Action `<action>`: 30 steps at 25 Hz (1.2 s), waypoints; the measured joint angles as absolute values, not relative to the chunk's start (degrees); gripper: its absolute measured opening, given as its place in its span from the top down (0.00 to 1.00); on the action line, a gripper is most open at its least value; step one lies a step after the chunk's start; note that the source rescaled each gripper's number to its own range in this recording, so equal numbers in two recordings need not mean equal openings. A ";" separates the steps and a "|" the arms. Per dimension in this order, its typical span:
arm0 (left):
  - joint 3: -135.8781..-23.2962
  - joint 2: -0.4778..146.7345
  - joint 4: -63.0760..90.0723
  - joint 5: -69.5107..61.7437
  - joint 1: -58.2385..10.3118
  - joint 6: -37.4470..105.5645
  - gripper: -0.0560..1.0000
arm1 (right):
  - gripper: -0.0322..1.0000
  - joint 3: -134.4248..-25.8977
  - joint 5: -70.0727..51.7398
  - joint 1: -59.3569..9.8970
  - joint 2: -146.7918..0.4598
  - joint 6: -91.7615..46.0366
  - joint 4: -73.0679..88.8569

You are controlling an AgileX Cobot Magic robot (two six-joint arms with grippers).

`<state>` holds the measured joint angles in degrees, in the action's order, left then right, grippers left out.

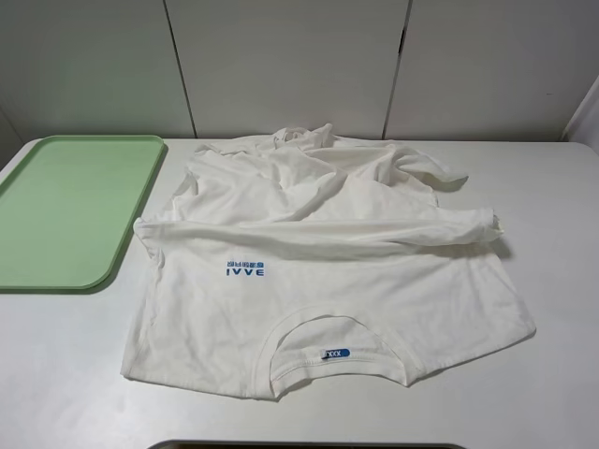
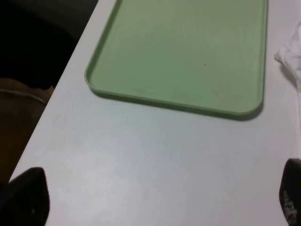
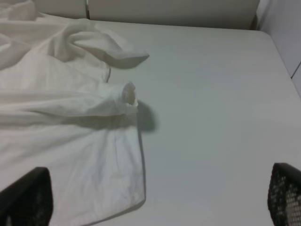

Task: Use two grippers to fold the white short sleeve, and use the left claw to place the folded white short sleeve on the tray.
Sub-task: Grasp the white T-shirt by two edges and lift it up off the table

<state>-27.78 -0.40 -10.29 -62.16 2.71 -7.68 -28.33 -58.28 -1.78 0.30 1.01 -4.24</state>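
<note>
Collar [image 1: 328, 325] of the white short sleeve [image 1: 328, 271] is lying nearest, with the shirt half-folded mid-table and its fold ridge running side to side, its left edge just beside the green tray [image 1: 65, 206]. Right gripper [image 3: 155, 207] is hanging wide open by the right hem, seemingly the nearer arm. Left gripper [image 2: 155, 202], equally wide, is facing the tray, the shirt barely in its view.
</note>
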 joint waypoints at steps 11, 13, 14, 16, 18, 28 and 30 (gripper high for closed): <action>-27.78 -0.40 -10.29 -62.16 2.71 -7.68 0.03 | 0.00 -28.33 -58.28 -1.78 0.30 1.01 -4.24; -27.78 -0.40 -10.29 -62.16 2.71 -7.68 0.03 | 0.00 -28.33 -58.28 -1.78 0.30 1.01 -4.24; -27.78 -0.40 -10.29 -62.16 2.71 -7.68 0.03 | 0.00 -28.33 -58.28 -1.78 0.30 1.01 -4.24; -27.78 -0.40 -10.29 -62.16 2.71 -7.68 0.03 | 0.00 -28.33 -58.28 -1.78 0.30 1.01 -4.24; -27.78 -0.40 -10.29 -62.16 2.71 -7.68 0.03 | 0.00 -28.33 -58.28 -1.78 0.30 1.01 -4.24; -27.78 -0.40 -10.29 -61.95 2.71 -7.68 0.03 | 0.00 -28.33 -58.28 -1.78 0.30 1.01 -4.24; -27.78 -0.40 -10.29 -61.58 2.71 -7.68 0.03 | 0.00 -28.33 -58.28 -1.78 0.30 1.01 -4.24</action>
<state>-27.78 -0.40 -10.29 -61.58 2.71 -7.68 -28.33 -58.28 -1.78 0.30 1.01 -4.24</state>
